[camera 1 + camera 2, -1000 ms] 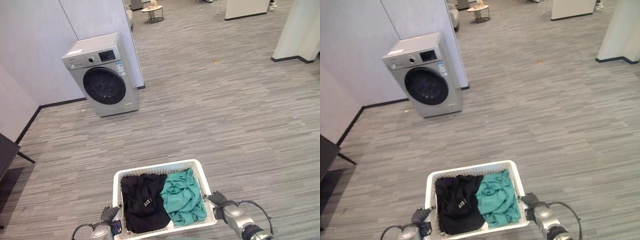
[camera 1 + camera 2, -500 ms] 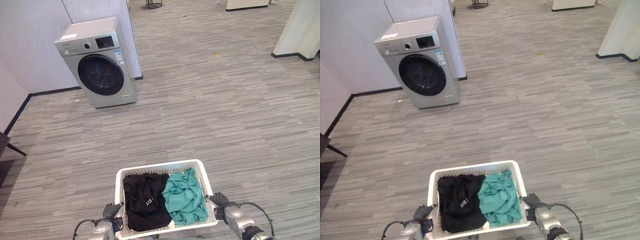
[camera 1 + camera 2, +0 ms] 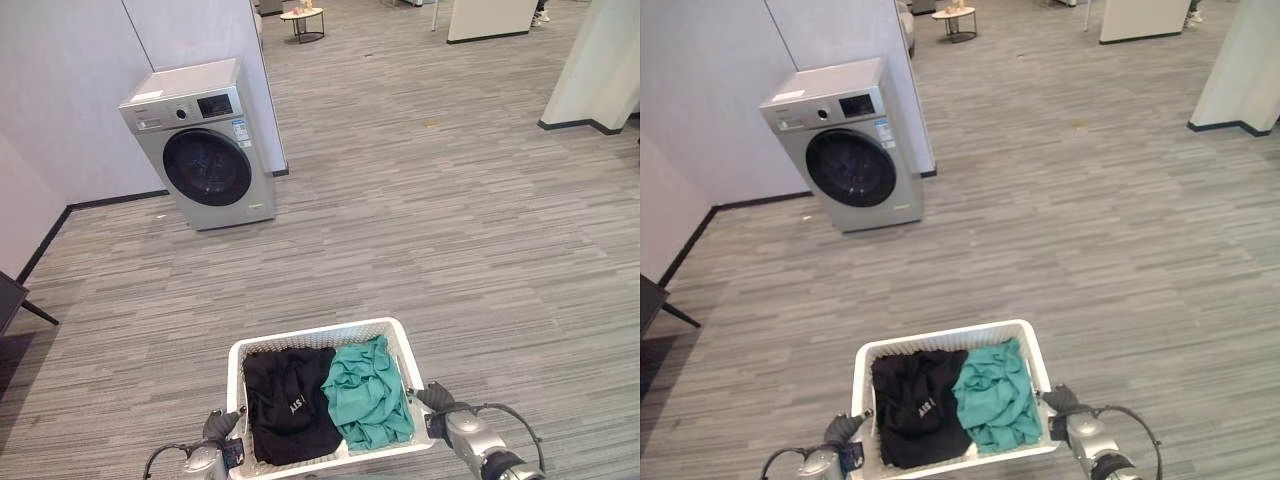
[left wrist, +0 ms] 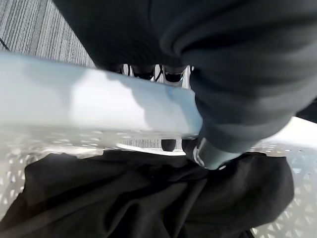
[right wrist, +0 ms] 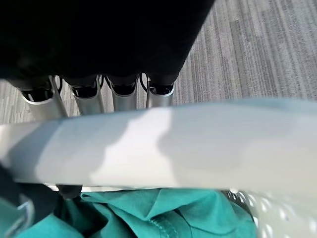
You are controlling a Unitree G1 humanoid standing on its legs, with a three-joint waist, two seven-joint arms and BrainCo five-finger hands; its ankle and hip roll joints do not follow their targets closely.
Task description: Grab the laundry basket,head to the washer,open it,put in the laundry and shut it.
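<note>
I hold a white laundry basket (image 3: 312, 335) low in front of me, above the grey plank floor. Inside lie a black garment (image 3: 288, 402) on the left and a teal garment (image 3: 368, 392) on the right. My left hand (image 3: 219, 427) is shut on the basket's left rim (image 4: 74, 106), its fingers curled round it above the black garment (image 4: 138, 198). At the other side my right hand (image 3: 438, 399) grips the right rim (image 5: 198, 146), fingers (image 5: 89, 99) hooked behind it over the teal garment (image 5: 163, 213). The silver washer (image 3: 205, 145) stands far ahead to the left, its round dark door (image 3: 207, 167) closed.
The washer backs onto a white wall (image 3: 80, 80) beside a partition corner (image 3: 262, 90). A dark furniture leg (image 3: 25, 308) pokes in at the left edge. A small round table (image 3: 302, 16) stands far back, a white pillar (image 3: 595, 60) at the right.
The whole picture has swayed as the camera moved, so the washer sits slightly differently in view. The basket stays held the same way in both hands.
</note>
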